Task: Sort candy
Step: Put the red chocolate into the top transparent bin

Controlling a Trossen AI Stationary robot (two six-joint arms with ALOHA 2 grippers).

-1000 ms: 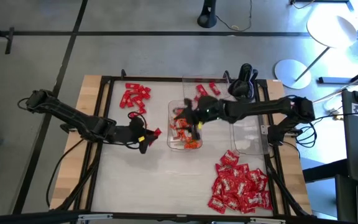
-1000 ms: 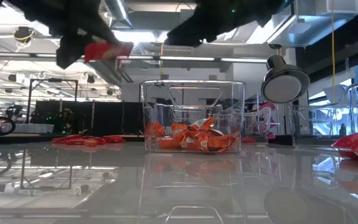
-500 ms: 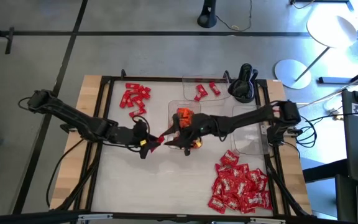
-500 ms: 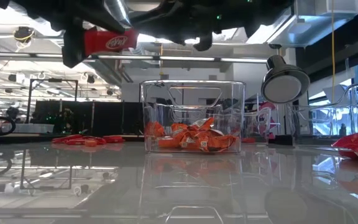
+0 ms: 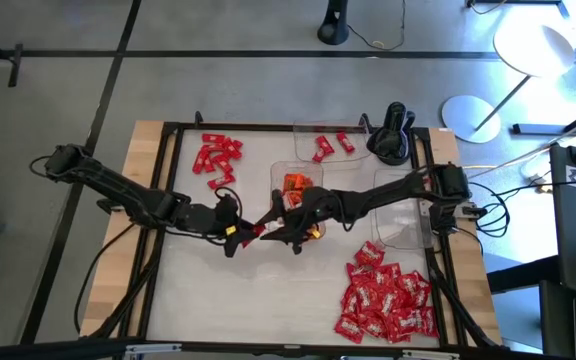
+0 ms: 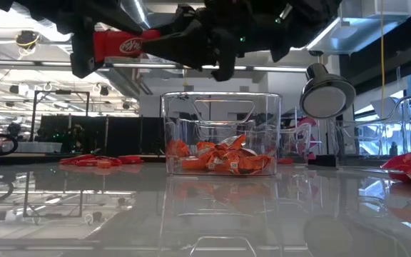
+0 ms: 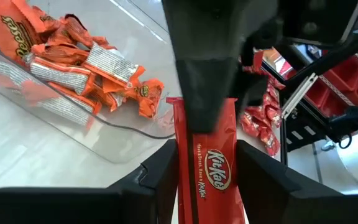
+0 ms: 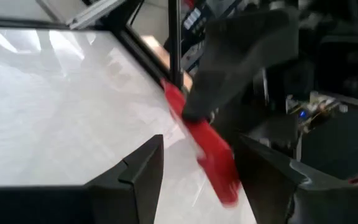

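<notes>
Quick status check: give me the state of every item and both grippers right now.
Left gripper: shut on red KitKat bar, held above the table.
Right gripper: open, its fingers either side of the bar's far end.
Middle clear tray: upright, holds orange Reese's candies.
Red candy pile: loose on the table.

We cannot read the wrapper of the red bar (image 8: pixel 201 146) in the right wrist view, where it is smeared. In the left wrist view the bar's lower end runs off the picture's edge, and the other arm's finger (image 7: pixel 204 93) hides its upper end
</notes>
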